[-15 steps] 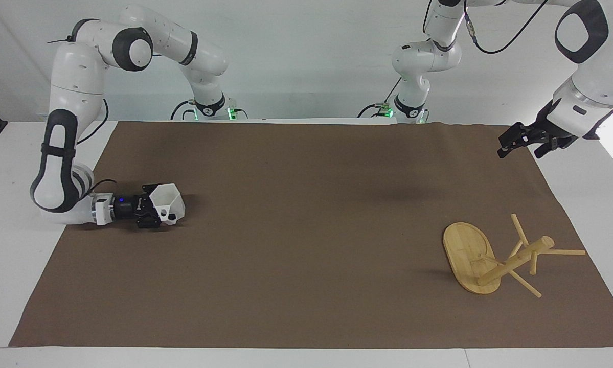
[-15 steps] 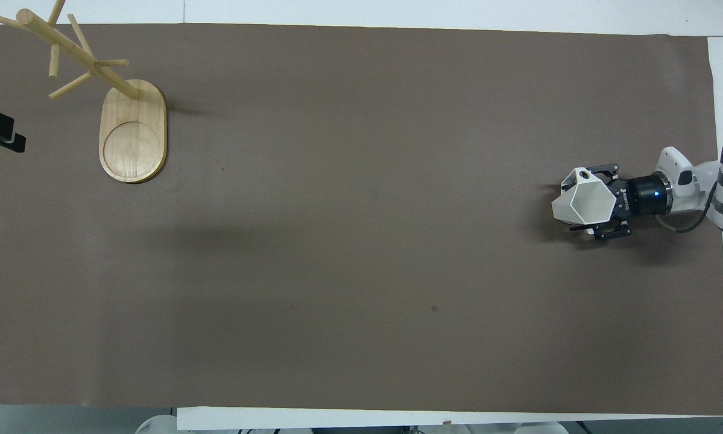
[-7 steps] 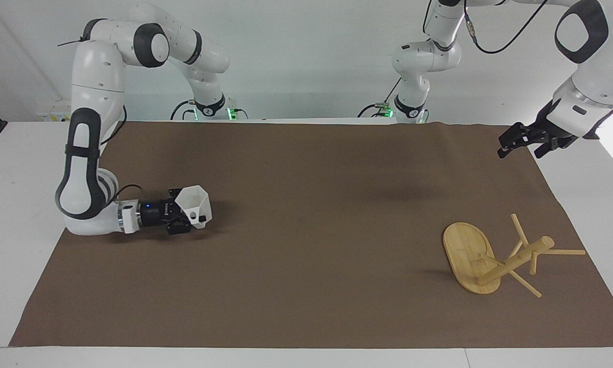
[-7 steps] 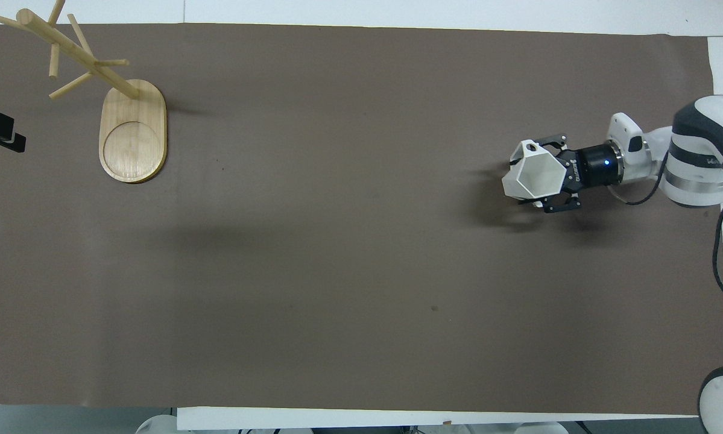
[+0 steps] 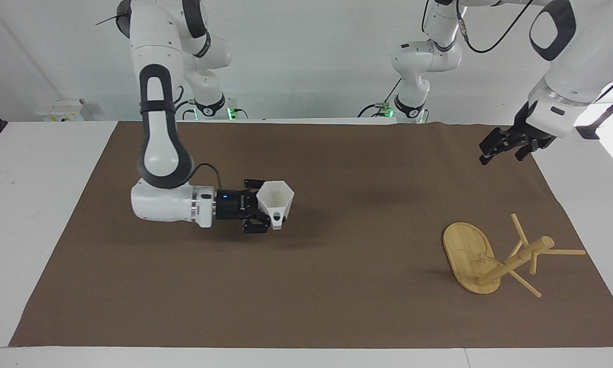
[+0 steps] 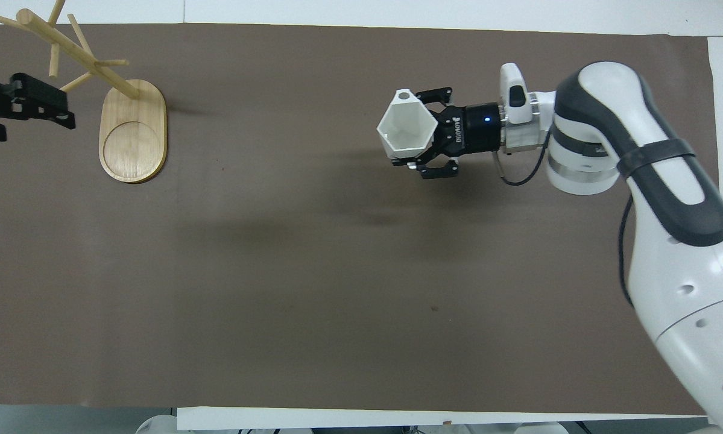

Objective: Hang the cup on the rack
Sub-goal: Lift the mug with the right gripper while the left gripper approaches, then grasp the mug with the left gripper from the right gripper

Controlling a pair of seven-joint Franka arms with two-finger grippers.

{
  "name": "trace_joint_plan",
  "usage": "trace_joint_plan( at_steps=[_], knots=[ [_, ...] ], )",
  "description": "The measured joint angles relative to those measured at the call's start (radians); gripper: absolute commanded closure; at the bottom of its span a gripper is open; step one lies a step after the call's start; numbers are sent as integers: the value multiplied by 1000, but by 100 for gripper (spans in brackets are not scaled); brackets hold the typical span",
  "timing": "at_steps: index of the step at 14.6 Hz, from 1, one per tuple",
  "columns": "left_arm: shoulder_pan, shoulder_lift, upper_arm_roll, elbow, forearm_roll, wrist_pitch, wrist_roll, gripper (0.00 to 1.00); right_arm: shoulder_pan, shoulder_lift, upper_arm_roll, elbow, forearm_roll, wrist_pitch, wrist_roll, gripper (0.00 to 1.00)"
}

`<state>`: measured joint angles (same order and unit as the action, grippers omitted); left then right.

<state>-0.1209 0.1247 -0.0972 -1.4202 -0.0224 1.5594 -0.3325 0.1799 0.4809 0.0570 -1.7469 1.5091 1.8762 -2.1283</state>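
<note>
Change: right end effector [image 5: 265, 209] has carried the cup [image 5: 276, 202] from the right arm's end of the worktop [image 5: 337, 317] to over its middle, rim up, clear of the brown mat [image 5: 306, 286].
Right end effector: clamped on the cup's wall.
Left end effector [image 5: 505, 145]: fingers spread, empty; has shifted slightly sideways, hangs close beside the rack [image 5: 495, 255].
Rack: upright at the left arm's end, pegs bare.
Meaning: transport under way; hanging not begun.
Writing: small lettering on the right wrist, unreadable.
</note>
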Motion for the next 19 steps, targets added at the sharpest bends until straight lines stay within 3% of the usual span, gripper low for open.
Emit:
trace_joint_plan(
  at_steps=[6, 10, 15, 16, 17, 19],
  knots=[
    [-243, 26, -7, 0, 16, 35, -438, 0, 267, 4, -1, -10, 226, 298, 39, 74],
    [-320, 88, -7, -2, 22, 49, -648, 1, 288, 5, -4, -10, 238, 324, 40, 74],
    [-336, 103, -7, -94, 23, 168, -697, 2, 286, 5, -10, -11, 238, 324, 40, 74],
    [-336, 105, -7, -114, 23, 201, -703, 7, 286, 5, -10, -11, 238, 324, 40, 74],
    [-336, 110, -7, -129, 23, 225, -707, 21, 286, 5, -10, -12, 238, 324, 40, 74],
    [-337, 118, -7, -148, 23, 244, -708, 100, 286, 5, -11, -12, 238, 325, 40, 74]
  ],
)
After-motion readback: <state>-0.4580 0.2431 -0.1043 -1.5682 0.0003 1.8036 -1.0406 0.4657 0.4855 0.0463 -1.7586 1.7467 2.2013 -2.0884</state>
